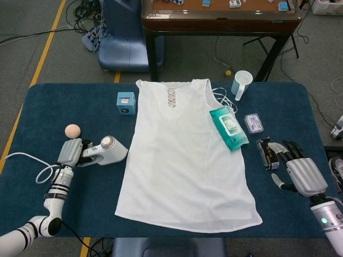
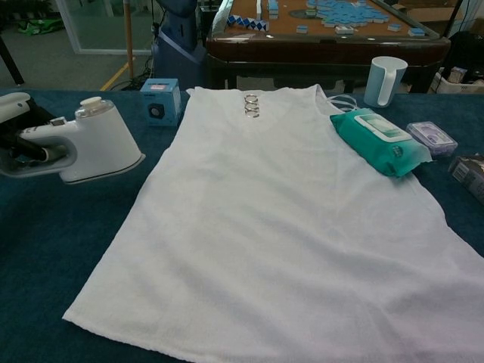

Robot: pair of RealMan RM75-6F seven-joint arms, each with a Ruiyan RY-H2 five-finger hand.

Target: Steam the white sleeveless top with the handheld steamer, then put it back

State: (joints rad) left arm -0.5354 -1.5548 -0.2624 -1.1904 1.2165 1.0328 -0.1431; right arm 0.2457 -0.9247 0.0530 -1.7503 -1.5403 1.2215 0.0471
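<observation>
Left hand [image 1: 70, 153] grips the handle of the handheld steamer [image 1: 105, 150], raised off the tabletop [image 1: 37, 112] just left of the white sleeveless top [image 1: 185, 160], which lies flat. Right hand [image 1: 299, 170] holds nothing, fingers apart, beside a dark box [image 1: 267, 153].

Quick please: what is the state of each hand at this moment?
Left hand: holding the steamer by its handle.
Right hand: open, holding nothing, beside the white top.
</observation>
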